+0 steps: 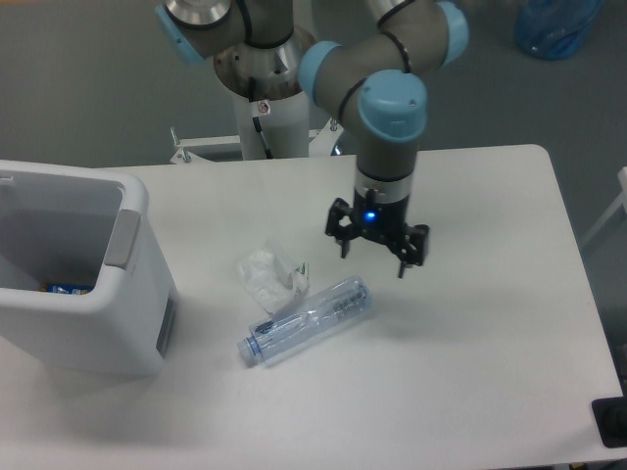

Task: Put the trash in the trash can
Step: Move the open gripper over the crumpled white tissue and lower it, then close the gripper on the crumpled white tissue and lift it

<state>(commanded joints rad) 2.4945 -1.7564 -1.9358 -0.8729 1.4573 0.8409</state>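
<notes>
A crumpled clear-whitish plastic wrapper [271, 275] lies on the white table. A longer crushed clear plastic bottle [306, 320] with a bluish cap lies just in front of it, touching or nearly touching it. The large white trash can [134, 284] stands at the left edge, with a grey patch on its right rim. My gripper [373, 259] hangs above the table, to the right of the wrapper and above the bottle's right end. Its fingers are spread open and hold nothing.
Something blue lies inside the trash can [67, 289]. The robot's white base column [266, 117] stands behind the table's far edge. A blue bag [556, 27] lies on the floor at the far right. A dark object [609, 421] sits at the table's right front corner.
</notes>
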